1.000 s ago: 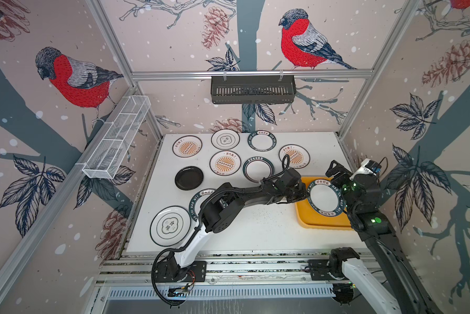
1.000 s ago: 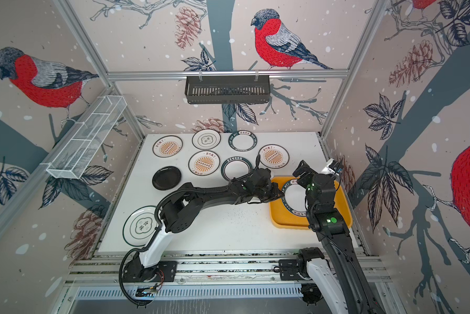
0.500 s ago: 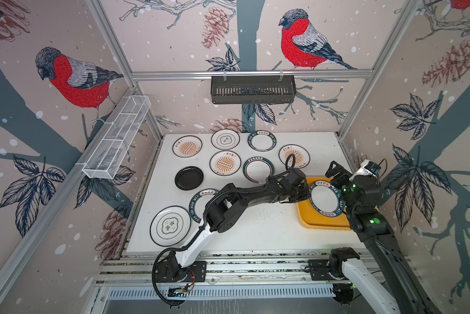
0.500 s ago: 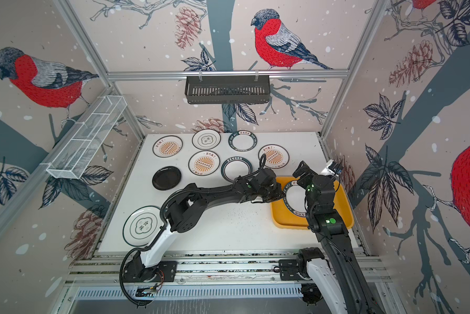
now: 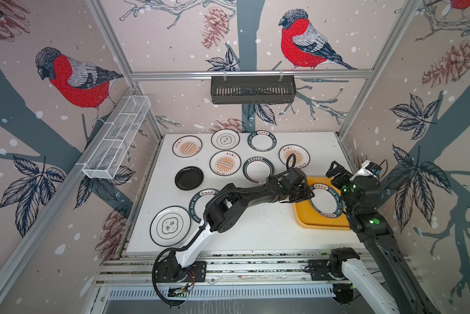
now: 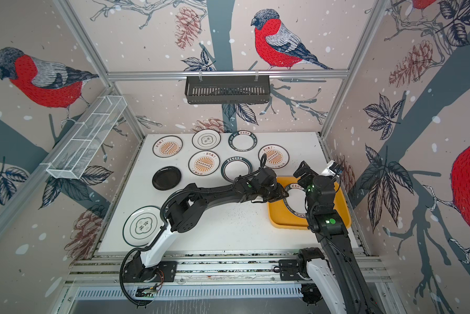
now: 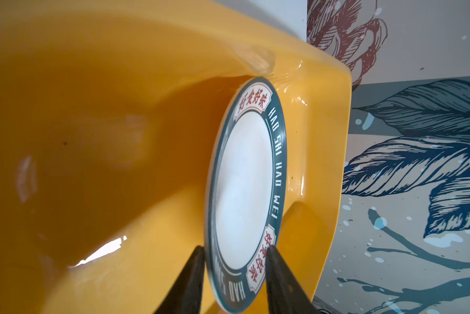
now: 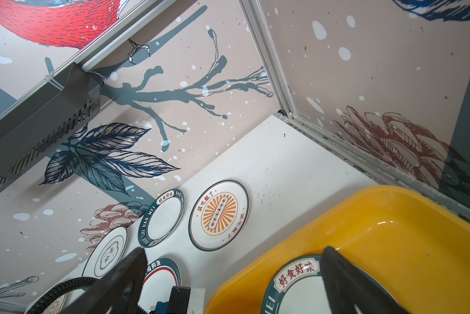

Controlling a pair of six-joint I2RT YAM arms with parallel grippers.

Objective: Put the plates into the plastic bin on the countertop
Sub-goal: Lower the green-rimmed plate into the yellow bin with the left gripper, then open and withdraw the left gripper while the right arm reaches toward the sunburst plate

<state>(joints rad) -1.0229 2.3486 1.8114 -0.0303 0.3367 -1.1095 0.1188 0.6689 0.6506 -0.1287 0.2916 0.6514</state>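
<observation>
My left gripper [image 5: 308,193] reaches across to bin [image 5: 304,221] on right side of countertop [image 5: 269,233]. Jaws parted partway, straddling rim of green-rimmed plate [image 5: 325,202]. In left wrist view, fingers [image 7: 276,271] sit either side of rim, not pinching it. Plate lies inside bin. My right gripper [image 5: 337,174] hangs over bin's far edge, jaws spread wide, holding nothing. Other plates [image 5: 225,163], nine of them, lie flat on countertop outside bin.

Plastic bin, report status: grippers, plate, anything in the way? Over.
Left gripper open, astride green-rimmed plate rim. Right gripper open, over plastic bin. Plate lying in bin. Nothing else in bin.
</observation>
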